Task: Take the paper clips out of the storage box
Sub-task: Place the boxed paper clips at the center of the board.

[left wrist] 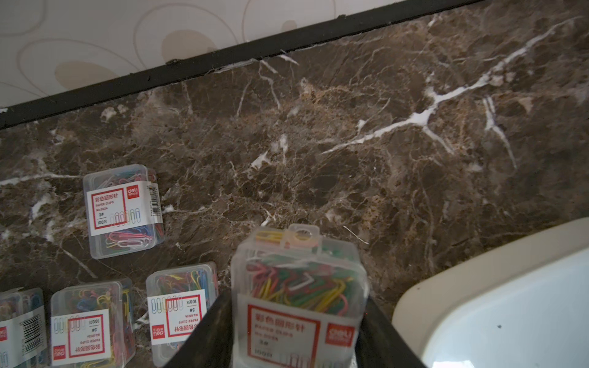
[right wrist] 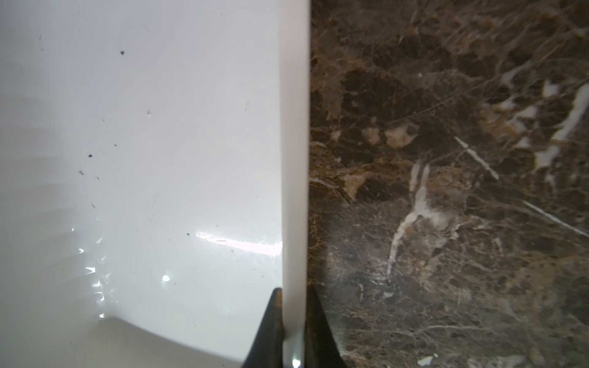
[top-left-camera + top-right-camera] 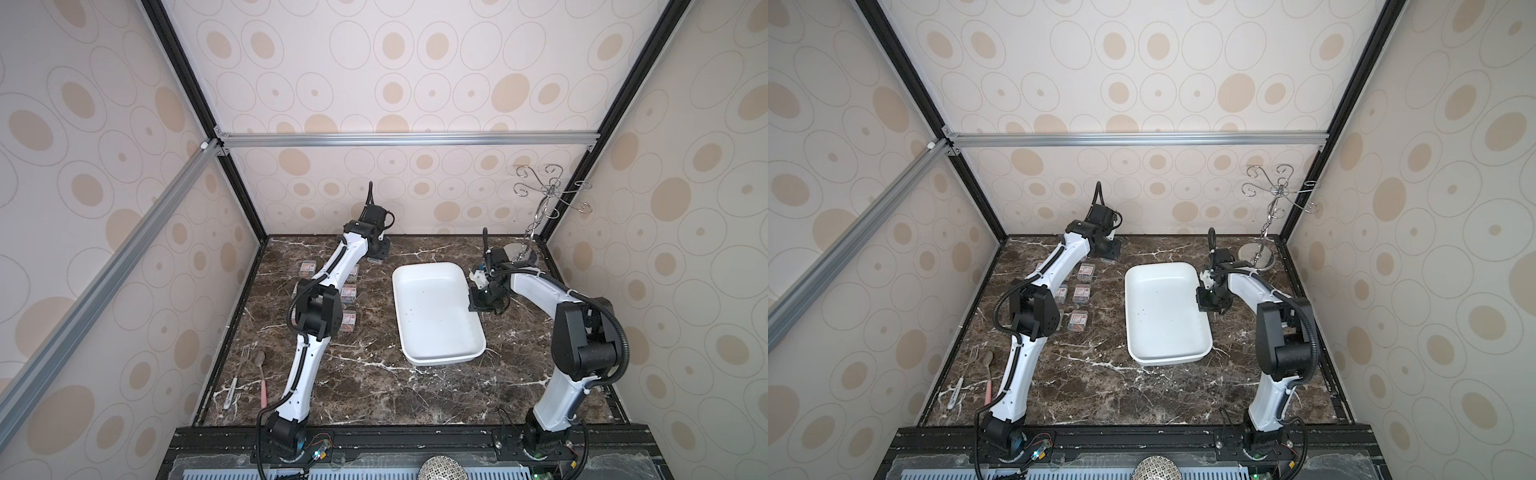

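I have my left end effector (image 1: 296,337) shut on a box of paper clips (image 1: 298,280) just outside the storage box (image 3: 436,316), so I'd lower it flat and slow onto the tabletop (image 3: 374,395), with my right end effector (image 2: 294,318) pinching the storage box's rim.

Both top views look from high above the front edge of the table (image 3: 374,386), steeply down and toward the back wall (image 3: 415,187). As they stand side by side, they share nearly the whole scene. The left wrist camera hangs low over the table and looks past the left gripper (image 1: 296,328) toward the table's edge. With the top views it shares the paper clips (image 1: 122,210) and one corner of the storage box (image 1: 478,302). The right wrist camera sits very close and looks past the right gripper (image 2: 294,306) along the storage box rim, with the table beside it.
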Available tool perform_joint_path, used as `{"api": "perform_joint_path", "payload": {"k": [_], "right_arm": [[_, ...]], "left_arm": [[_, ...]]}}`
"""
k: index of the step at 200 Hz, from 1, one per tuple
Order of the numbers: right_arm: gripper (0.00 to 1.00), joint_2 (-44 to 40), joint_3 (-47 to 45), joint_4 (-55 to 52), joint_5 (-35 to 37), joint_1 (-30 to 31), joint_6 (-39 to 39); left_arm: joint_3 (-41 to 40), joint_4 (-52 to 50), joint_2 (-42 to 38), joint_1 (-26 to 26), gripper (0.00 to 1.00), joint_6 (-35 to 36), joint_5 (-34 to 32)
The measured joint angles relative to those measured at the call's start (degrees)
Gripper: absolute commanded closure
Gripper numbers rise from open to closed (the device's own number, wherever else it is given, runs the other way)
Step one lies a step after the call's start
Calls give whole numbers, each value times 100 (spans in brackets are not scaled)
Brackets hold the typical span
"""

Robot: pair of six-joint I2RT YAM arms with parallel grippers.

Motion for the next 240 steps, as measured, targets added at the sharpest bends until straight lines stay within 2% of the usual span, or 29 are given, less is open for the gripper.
{"api": "perform_joint_path", "payload": {"k": [69,153,240], "right_arm": [[89,-20,-26,2,-7,2,-7],[89,-170,-245,90,-85,0,-2],[89,-356,-376,44,-109,0,4]], "left_arm": [[103,494,350,87,45,-33,-155],[103,1167,802,444,42,-35,-129],[372,1412,1141,667,41,-76,-68]]}}
